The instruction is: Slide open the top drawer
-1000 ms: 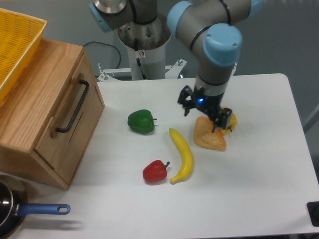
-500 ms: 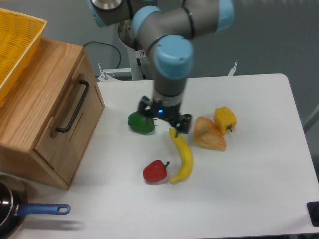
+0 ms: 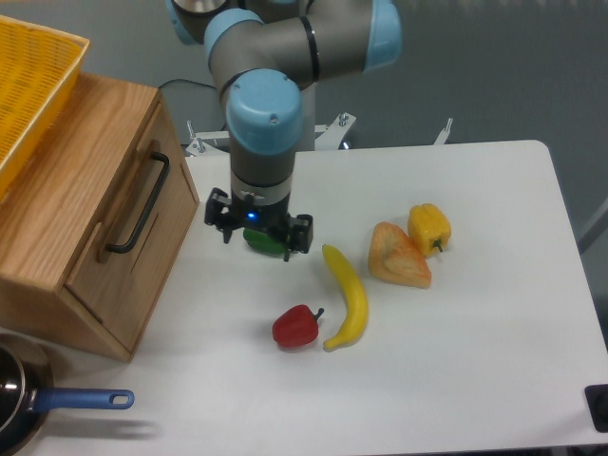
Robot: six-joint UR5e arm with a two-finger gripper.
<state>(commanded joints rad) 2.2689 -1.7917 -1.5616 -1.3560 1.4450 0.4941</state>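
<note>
One drawer (image 3: 133, 242) sat closed at the bench's (image 3: 475, 380) left edge, its black handle (image 3: 140, 204) untouched. The gripper (image 3: 258, 228) hung over a green pepper (image 3: 266, 241), holding nothing I could see; its opening I couldn't tell. It ought to approach the handle squarely, then pull straight.

The top drawer (image 3: 128, 252) is light, matt oak with visible grain; its bar handle (image 3: 139, 205) looks like black metal. The desk (image 3: 475, 370) is smooth matt white. The banana (image 3: 348, 296) and red pepper (image 3: 295, 327) look like glossy plastic.
</note>
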